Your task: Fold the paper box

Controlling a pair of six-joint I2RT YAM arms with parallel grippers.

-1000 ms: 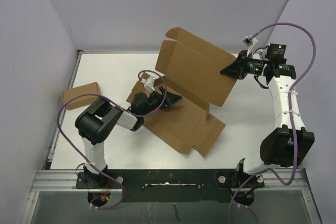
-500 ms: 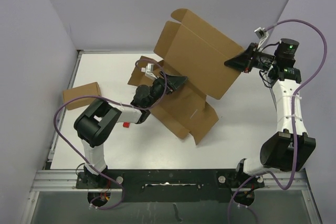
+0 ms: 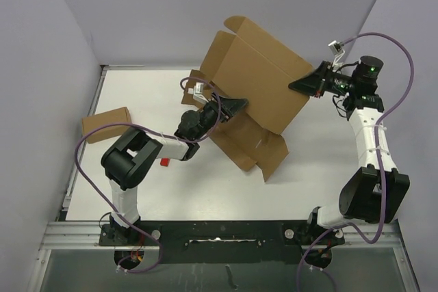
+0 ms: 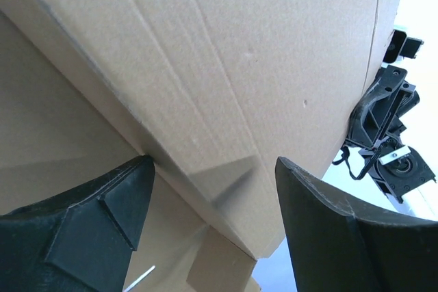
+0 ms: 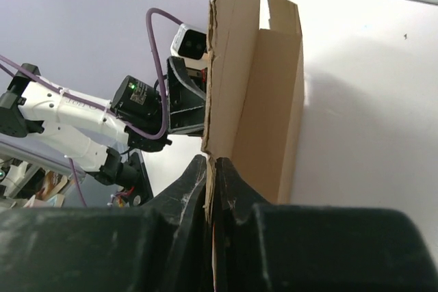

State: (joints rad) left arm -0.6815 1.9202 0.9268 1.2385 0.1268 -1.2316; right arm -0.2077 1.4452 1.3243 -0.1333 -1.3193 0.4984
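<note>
- Over the last second the paper box has been tipped up more steeply. Its lower flaps have drawn in from 5 o'clock toward the bench centre, and the left claw has climbed toward 12 o'clock with it. A small red block now shows beside the left forearm.
- Progress, as I judge it: partly done. The large panel is raised along its crease, but no walls are locked, the flaps hang loose and no closed shape exists yet. Most of the folding and tucking is left.
- The paper box sits just past the bench centre toward 1 o'clock. Its lower panels hang tilted above the bench and its big panel leans up toward 12 o'clock.
- It is plain brown cardboard, creased, with a rounded tab flap on the top edge, a side flap at 9 o'clock and a pale slit mark in the lower panel.
- The right claw is pressed together, pinching the panel's 3 o'clock edge.
- The left claw is spread, its fingers astride the fold and gripping nothing.
- A smaller brown box lies at 9 o'clock, well apart.
</note>
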